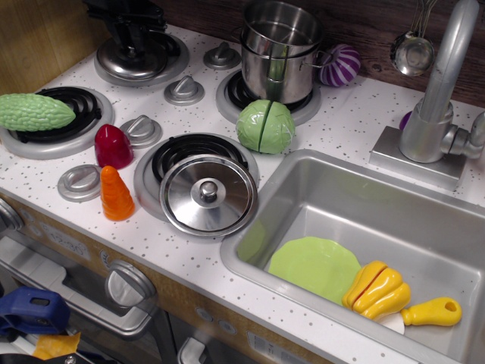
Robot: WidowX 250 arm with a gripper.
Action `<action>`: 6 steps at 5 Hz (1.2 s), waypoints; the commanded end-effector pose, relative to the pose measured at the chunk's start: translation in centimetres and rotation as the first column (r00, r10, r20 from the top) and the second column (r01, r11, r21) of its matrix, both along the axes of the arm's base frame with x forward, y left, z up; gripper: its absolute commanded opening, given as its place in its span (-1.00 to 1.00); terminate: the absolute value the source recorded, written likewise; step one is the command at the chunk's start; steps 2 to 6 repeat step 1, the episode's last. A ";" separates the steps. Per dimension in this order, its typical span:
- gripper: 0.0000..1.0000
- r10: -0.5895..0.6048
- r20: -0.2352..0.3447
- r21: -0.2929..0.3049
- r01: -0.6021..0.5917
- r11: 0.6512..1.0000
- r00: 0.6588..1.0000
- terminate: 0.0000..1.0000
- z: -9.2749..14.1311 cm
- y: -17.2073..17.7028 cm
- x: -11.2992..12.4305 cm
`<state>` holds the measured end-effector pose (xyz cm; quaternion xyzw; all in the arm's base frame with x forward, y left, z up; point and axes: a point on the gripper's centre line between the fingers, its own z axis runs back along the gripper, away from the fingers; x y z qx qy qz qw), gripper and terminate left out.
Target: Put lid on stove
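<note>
While the gripper [135, 34] seemingly pinches it, the lid [136, 62] covers the stove's [333, 121] back-left burner.

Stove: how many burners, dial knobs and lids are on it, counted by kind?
Burners: 4
Dial knobs: 4
Lids: 2
Total: 10
</note>
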<state>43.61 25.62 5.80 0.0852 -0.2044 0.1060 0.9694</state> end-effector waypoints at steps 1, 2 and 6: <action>-1.00 -0.042 0.097 0.117 0.031 0.993 0.994 1.00 3.4 2.2 1.7; -1.00 -0.042 0.097 0.117 0.031 0.993 0.994 1.00 3.4 2.2 1.7; -1.00 -0.042 0.097 0.117 0.031 0.993 0.994 1.00 3.4 2.2 1.7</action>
